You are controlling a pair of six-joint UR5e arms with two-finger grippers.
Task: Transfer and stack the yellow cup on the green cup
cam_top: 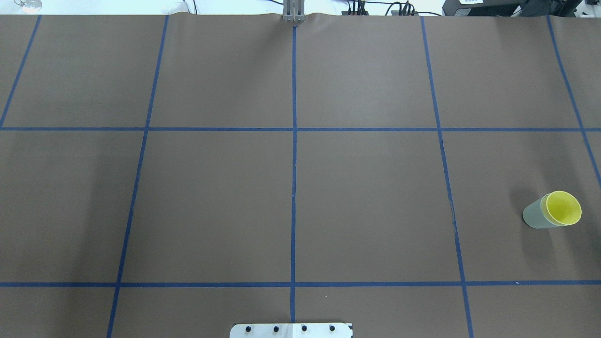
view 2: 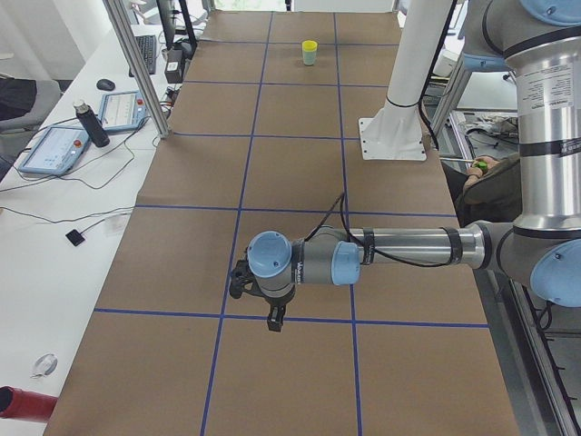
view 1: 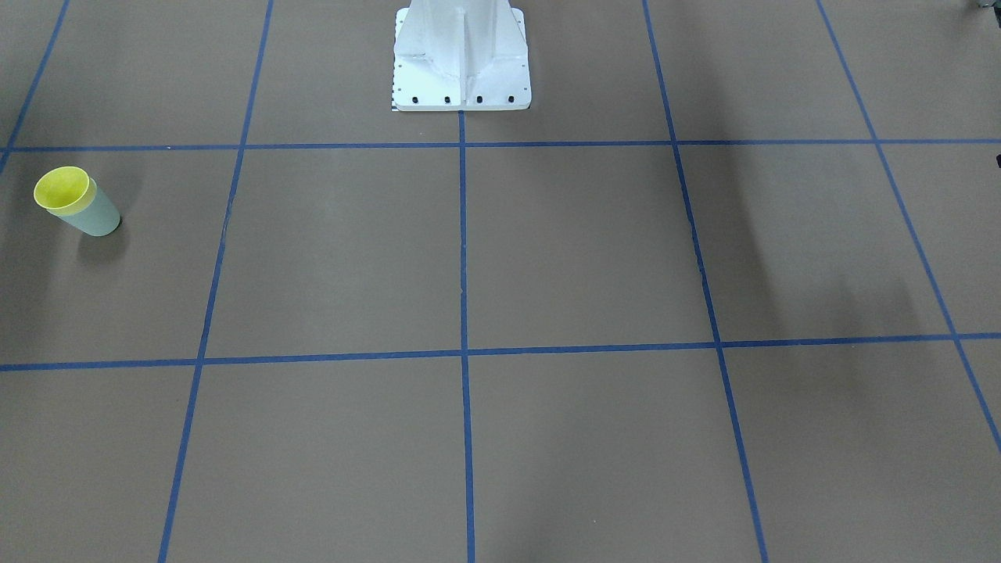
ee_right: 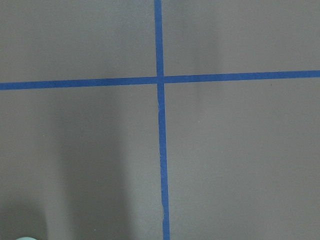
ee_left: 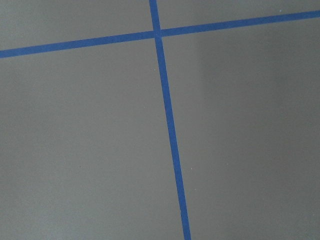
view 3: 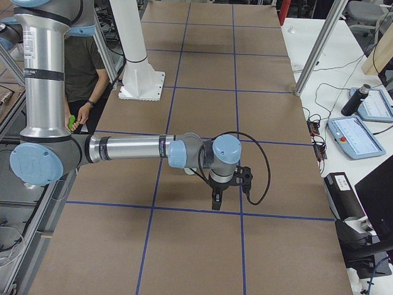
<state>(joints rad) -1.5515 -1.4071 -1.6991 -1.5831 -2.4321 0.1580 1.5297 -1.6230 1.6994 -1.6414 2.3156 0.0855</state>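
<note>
The yellow cup (view 1: 61, 190) sits nested inside the green cup (view 1: 95, 216); the pair stands upright on the brown table near its edge on my right side. In the overhead view the yellow cup (cam_top: 563, 207) and the green cup (cam_top: 535, 217) show at the far right. In the exterior left view the pair is small at the far end (view 2: 310, 52). My left gripper (view 2: 273, 324) hangs over a blue grid line, far from the cups. My right gripper (view 3: 214, 203) hangs well above the table. I cannot tell whether either is open or shut. Both wrist views show only bare table, except for a bit of the green cup at the bottom left corner of the right one.
The white arm pedestal (view 1: 461, 59) stands at the table's middle back edge. Blue tape lines (cam_top: 294, 188) divide the table into squares. A person (view 3: 80, 74) sits beside the robot. Desks with tablets (view 2: 54, 145) and a bottle (view 2: 89, 123) flank the table.
</note>
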